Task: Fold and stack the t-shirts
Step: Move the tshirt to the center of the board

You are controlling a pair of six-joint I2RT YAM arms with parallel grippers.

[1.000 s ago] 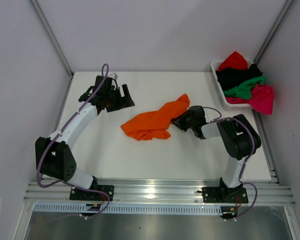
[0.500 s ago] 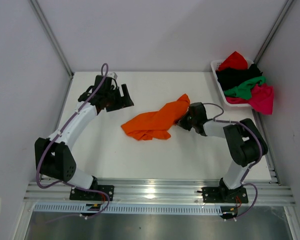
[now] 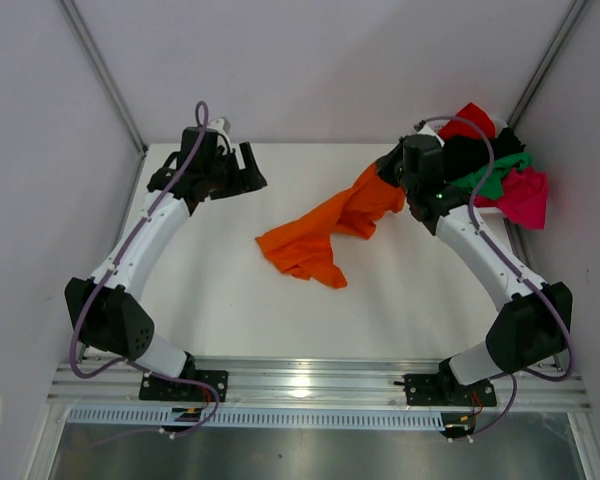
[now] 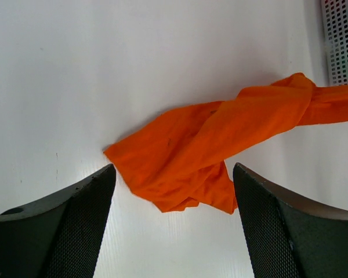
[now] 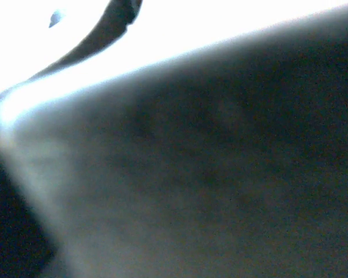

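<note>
A bright orange t-shirt (image 3: 320,230) lies crumpled mid-table, one end drawn up toward the back right. My right gripper (image 3: 392,172) is shut on that raised end. The right wrist view is dark and blurred and shows nothing of the jaws. Over the back left of the table, my left gripper (image 3: 248,172) hangs open and empty. In its wrist view the orange t-shirt (image 4: 209,150) lies beyond the spread left gripper (image 4: 173,226). Red (image 3: 470,118), black (image 3: 475,152), green (image 3: 495,175) and magenta (image 3: 525,195) t-shirts are piled at the back right.
The white slatted basket (image 4: 342,40) holds the pile at the table's back right corner, close behind my right wrist. Grey walls close in the back and both sides. A metal rail runs along the near edge.
My right gripper closed on the orange t-shirt's end and carried it up and back toward the basket, stretching the cloth. The left arm shifted slightly back.
</note>
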